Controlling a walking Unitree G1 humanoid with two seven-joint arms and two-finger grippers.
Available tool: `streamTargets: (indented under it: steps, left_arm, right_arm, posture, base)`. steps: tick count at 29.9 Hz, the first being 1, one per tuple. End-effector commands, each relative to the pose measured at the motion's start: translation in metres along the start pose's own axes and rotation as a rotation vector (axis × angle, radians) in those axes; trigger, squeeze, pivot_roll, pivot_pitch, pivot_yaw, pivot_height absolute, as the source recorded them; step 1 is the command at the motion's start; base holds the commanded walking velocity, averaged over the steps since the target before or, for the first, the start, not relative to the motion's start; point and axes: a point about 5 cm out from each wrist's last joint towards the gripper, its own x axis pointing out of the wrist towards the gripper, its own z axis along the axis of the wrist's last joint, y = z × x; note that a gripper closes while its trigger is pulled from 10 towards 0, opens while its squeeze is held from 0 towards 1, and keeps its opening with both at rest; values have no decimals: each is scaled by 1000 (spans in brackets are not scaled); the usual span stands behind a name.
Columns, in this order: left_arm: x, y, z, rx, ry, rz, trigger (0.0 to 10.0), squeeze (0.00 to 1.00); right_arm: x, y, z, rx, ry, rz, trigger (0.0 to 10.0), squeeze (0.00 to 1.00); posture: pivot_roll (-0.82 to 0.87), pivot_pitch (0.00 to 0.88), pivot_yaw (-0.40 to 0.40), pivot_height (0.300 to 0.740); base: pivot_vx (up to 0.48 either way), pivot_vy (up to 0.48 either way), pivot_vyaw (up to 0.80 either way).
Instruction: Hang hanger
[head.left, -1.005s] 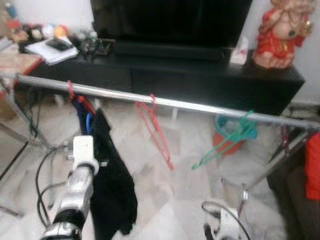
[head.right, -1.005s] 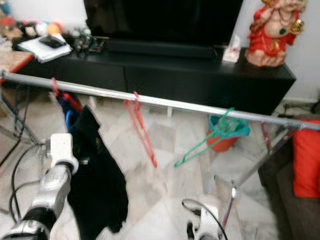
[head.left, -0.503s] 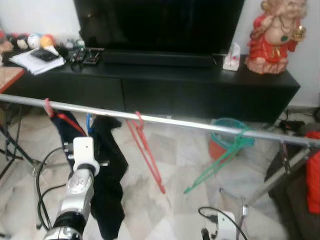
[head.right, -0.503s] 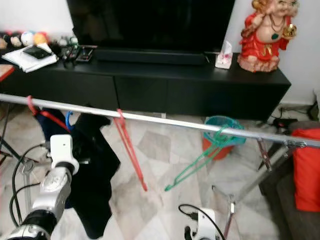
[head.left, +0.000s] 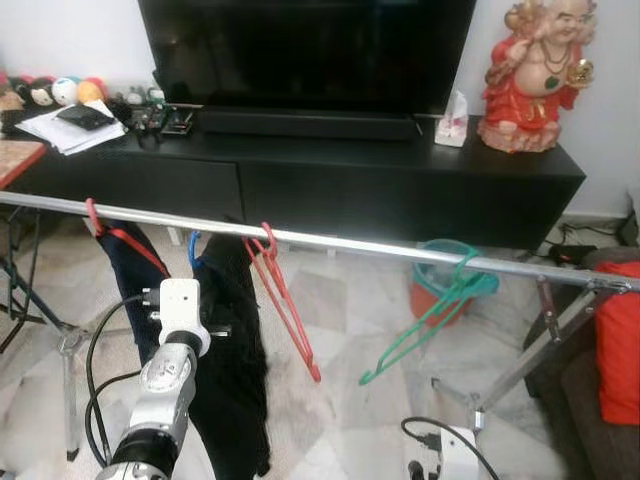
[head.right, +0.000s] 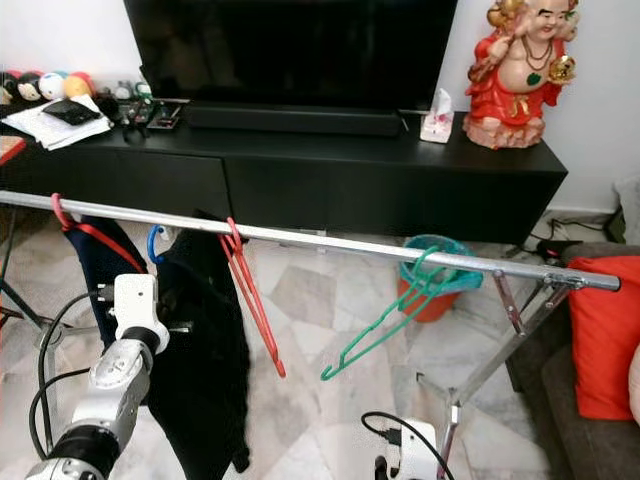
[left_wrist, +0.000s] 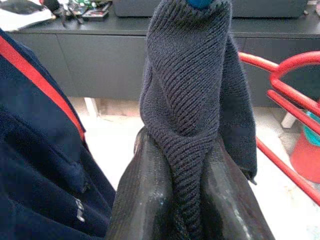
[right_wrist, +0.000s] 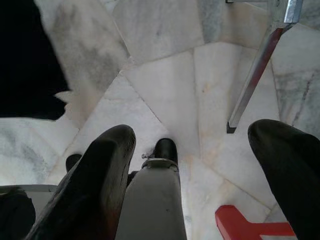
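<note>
Left hand (left_wrist: 187, 200) pinching dark ribbed knit garment (left_wrist: 190, 90) on blue hanger not yet hooked on silver metal rail (head.left: 380, 245), right hand (right_wrist: 200, 165) hanging spread open, gripping nothing.

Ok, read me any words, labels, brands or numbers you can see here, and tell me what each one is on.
No text can be read.
Papers on the TV stand: print too small.
Tissue box: pattern blurred, no words.
Navy garment: small pale mark, too blurred.
TV: no visible brand.
</note>
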Motion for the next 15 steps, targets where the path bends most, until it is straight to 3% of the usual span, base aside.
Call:
streamTargets:
  steps: [1, 5, 15]
  left_arm:
    - [10, -1, 19, 32, -73, -21, 10000, 0]
    - [23, -2, 24, 75, -16, -19, 10000, 0]
    - [37, -8, 26, 90, 78, -10, 10000, 0]
  right_arm:
    - [1, 2, 5, -5, 0, 1, 10000, 0]
    - [1, 1, 8, -1, -5, 0, 10000, 0]
    - [0, -2, 2, 0, 5, -2, 10000, 0]
  posture:
    - [-4, 0, -4, 740]
    - [-9, 0, 1, 740]
    - [-23, 0, 8, 740]
  base:
    - [0, 0, 0]
    - [0, 0, 0]
    - [0, 0, 0]
